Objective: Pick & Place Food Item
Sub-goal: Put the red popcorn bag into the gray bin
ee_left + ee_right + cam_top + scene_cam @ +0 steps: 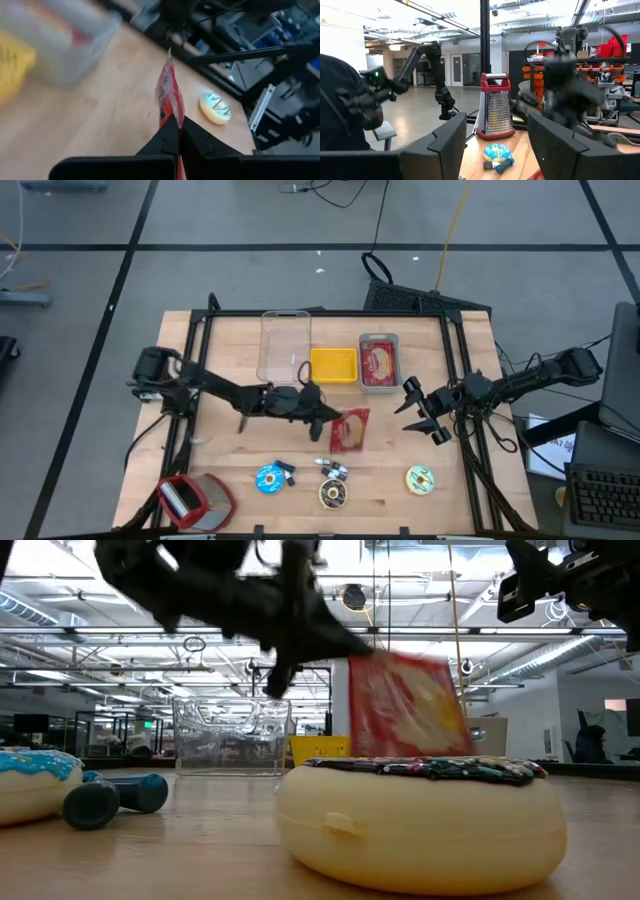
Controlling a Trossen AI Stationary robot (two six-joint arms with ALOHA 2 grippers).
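Low view, nearest first: a cream donut with dark sprinkles (pixel 420 825) fills the foreground, with a blue-iced donut (pixel 35 785) and two small bottles off to one side. Behind them my left gripper (pixel 300 635) hangs above the table with a red food packet (pixel 408 705) pinched at its edge, the packet upright and clear of the wood. In the left wrist view my two fingers (pixel 167 140) are pressed together on the lower edge of that packet (pixel 169 97), which stands on edge between them; a donut with dark stripes (pixel 216 107) lies on the table just beyond it. Seen from overhead, my left gripper (pixel 318 412) sits near the table's centre with the packet (pixel 352 430) just beside it, toward my right arm. Farther back stand a clear plastic container (pixel 284 345), a yellow tray (pixel 333 365) and a grey tray (pixel 379 362) holding another red packet. My right gripper (pixel 425 415) waits over the right part of the table, jaws spread and holding nothing. A red box grater (pixel 190 500) lies at the front left corner.
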